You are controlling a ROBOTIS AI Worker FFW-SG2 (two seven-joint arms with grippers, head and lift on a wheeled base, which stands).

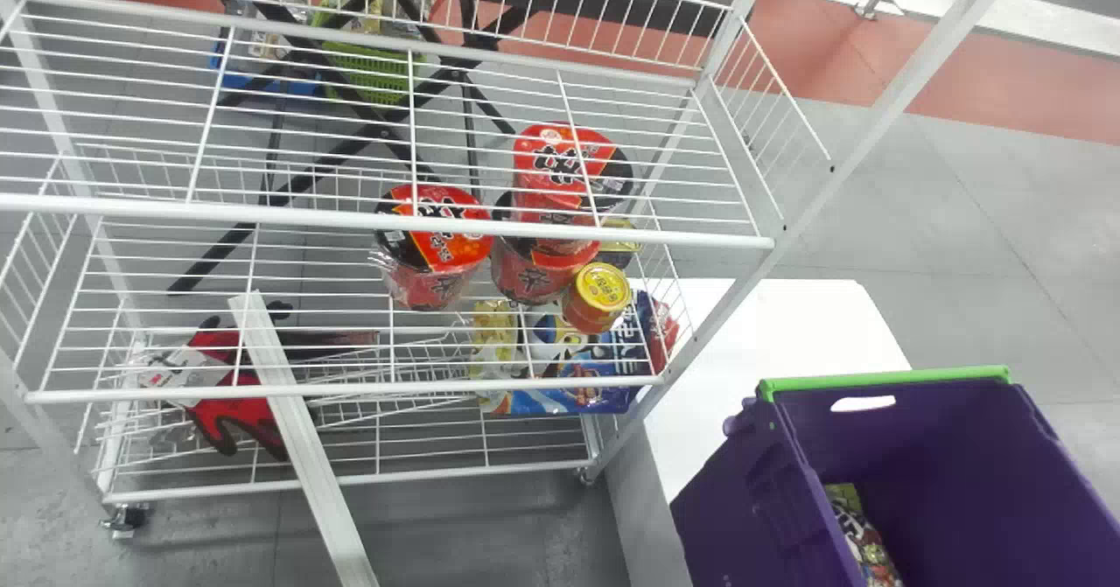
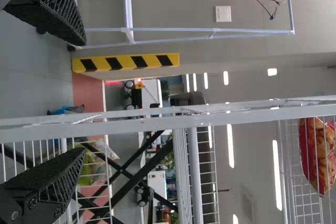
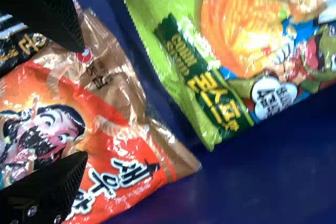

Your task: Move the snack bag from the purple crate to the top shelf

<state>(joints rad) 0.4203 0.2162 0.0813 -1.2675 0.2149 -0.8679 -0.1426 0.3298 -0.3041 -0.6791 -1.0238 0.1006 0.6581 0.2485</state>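
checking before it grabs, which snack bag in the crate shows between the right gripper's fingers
The orange-red bag with the brown end; the green bag lies beyond the fingertips of the right gripper, the black one partly behind one finger.

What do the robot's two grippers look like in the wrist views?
The left gripper and the right gripper are both black, each with two fingers that taper like wedges and carry round screw heads near their bases. The left one's fingers also show a rough, grainy surface and slanted side ribs.
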